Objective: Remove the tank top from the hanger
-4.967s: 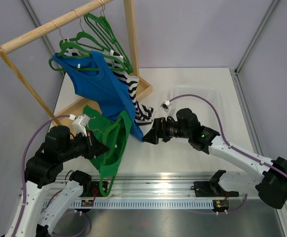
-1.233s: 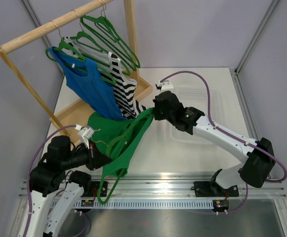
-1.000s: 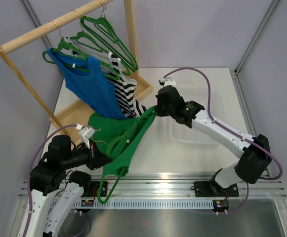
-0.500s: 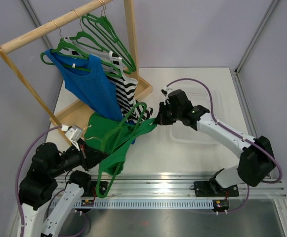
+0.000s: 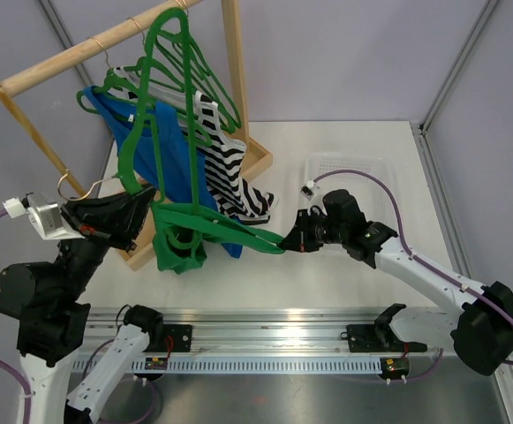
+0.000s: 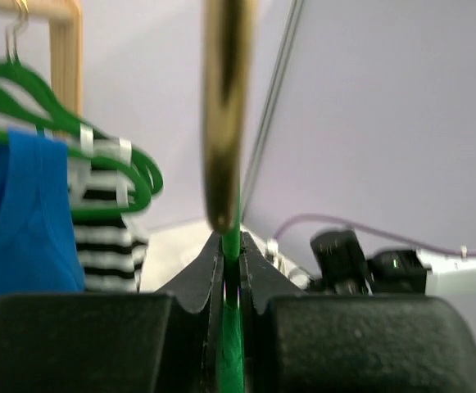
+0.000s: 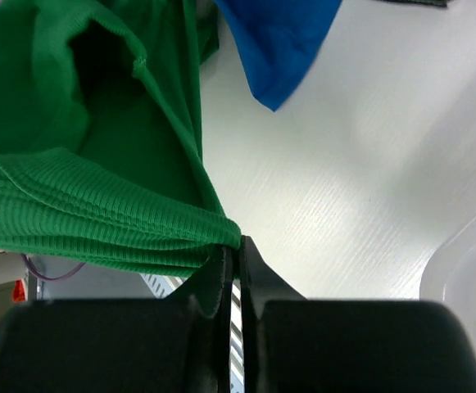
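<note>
A green hanger (image 5: 141, 115) stands tilted up in front of the rack, and my left gripper (image 5: 146, 196) is shut on its neck. In the left wrist view the jaws (image 6: 231, 246) pinch the green neck (image 6: 231, 336) below the brass hook (image 6: 225, 115). The green tank top (image 5: 178, 246) hangs bunched under that gripper. One strap is pulled taut to my right gripper (image 5: 290, 243), which is shut on it. The right wrist view shows ribbed green cloth (image 7: 74, 205) clamped at the fingertips (image 7: 238, 246). I cannot tell whether the top still catches the hanger.
The wooden rack rail (image 5: 88, 49) carries more green hangers, a blue top (image 5: 172, 150) and a striped top (image 5: 225, 168). Its wooden base (image 5: 258, 161) lies on the table. A clear bin (image 5: 362, 172) sits behind the right arm.
My left gripper has risen and swung left, tipping the hanger upright. The right gripper stayed low with the strap, so the green top is stretched out between them.
</note>
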